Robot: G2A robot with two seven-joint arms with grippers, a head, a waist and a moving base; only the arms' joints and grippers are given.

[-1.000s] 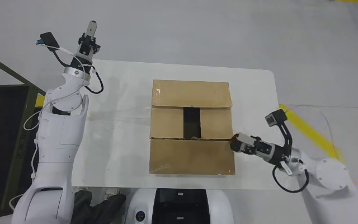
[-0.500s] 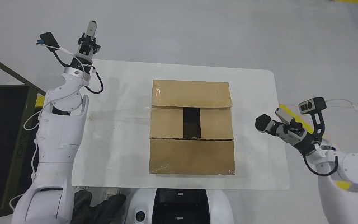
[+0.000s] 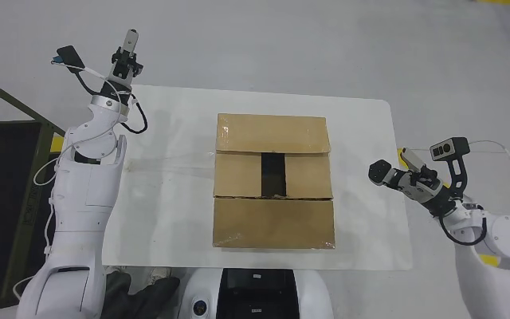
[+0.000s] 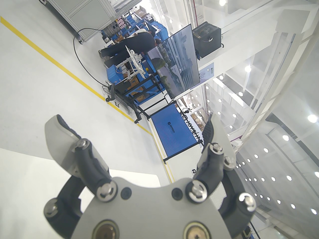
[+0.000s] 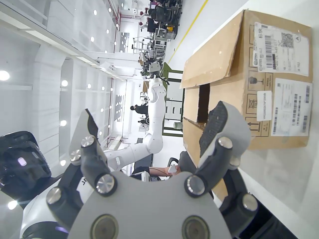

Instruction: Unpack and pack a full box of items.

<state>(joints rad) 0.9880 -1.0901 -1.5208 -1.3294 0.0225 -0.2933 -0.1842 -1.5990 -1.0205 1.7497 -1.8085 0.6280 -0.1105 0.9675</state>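
Box (image 3: 272,182): middle of table (image 3: 175,199), flaps folded down, a dark slot (image 3: 273,174) left at the centre; contents hidden.
Right gripper (image 5: 154,113): off the table's right edge, spread wide, empty.
Left gripper (image 4: 134,123): above the far left corner, spread wide, empty.
Step, as judged: unpacking not begun. The next move calls for catching a flap edge and lifting it.

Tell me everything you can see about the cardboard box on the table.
The cardboard box is plain brown corrugated card and sits flat near the middle of the white table. Its two outer flaps are folded down over the top. The two inner flaps lie down, with a narrow dark gap between them that hides the contents. White printed labels cover one side wall. Only the table touches it.
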